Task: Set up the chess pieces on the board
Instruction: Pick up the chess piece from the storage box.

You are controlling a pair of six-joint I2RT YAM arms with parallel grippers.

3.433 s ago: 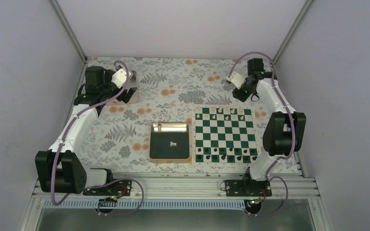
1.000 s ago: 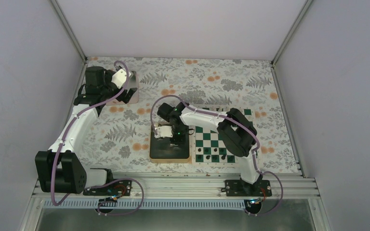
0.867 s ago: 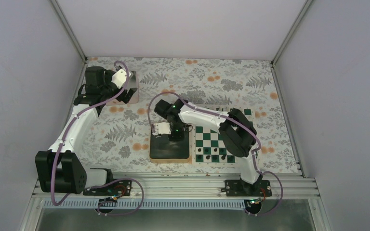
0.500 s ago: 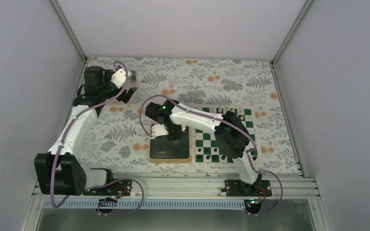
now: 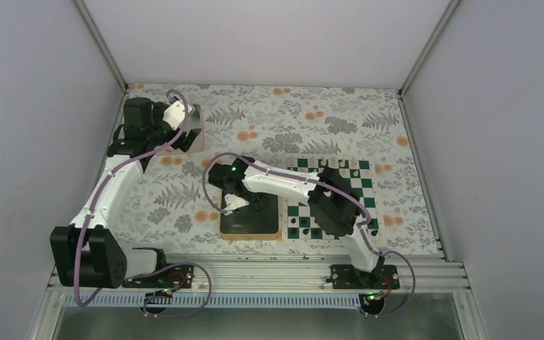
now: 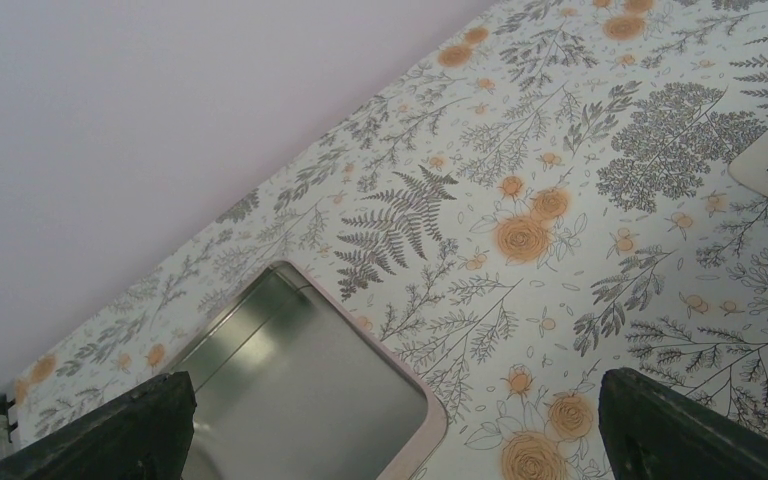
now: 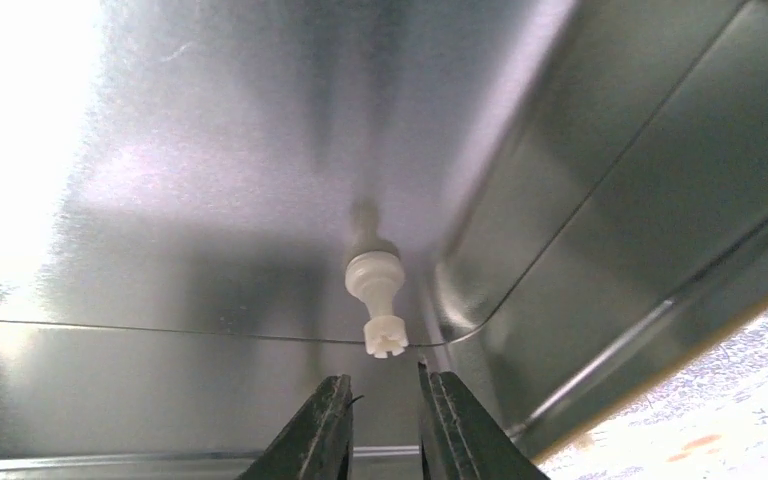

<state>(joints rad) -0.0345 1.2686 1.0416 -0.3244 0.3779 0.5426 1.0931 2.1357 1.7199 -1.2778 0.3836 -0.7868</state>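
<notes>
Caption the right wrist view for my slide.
Narrowly parted right pincer poised just short of a white chess piece standing in the metal tray, near its corner.

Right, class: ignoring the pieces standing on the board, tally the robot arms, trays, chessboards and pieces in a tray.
Robot arms: 2 (left arm, right arm)
Trays: 2 (gold-rimmed tray, silver tray)
Chessboard: 1
White chess piece in the gold-rimmed tray: 1
Total: 6
</notes>
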